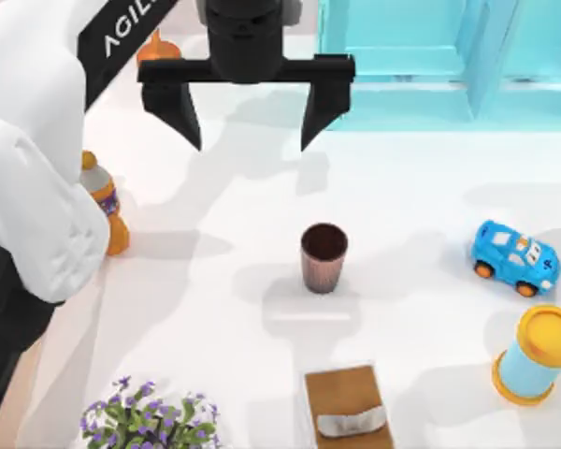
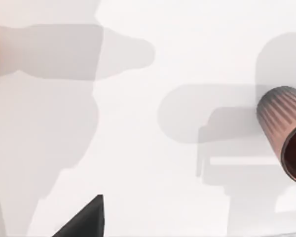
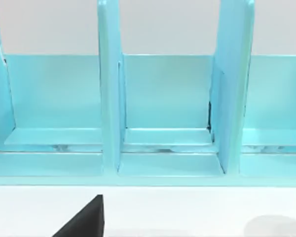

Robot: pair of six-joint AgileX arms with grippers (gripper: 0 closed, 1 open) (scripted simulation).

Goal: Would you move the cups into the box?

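My left gripper (image 1: 250, 122) hangs wide open at upper centre, above the upright dark brown ribbed cup (image 1: 323, 258) mid-frame.

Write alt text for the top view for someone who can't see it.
The left claw, open, hangs above a white table, apart from an upright brown ribbed cup. Around the cup: a blue toy car, yellow-capped cylinder, orange bottle, turquoise shelf.

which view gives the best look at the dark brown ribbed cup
The top view: the dark brown ribbed cup stands upright and whole, mid-table, below the open left gripper. The left wrist view catches it cut off at the picture's edge. The right wrist view faces the turquoise shelf unit.
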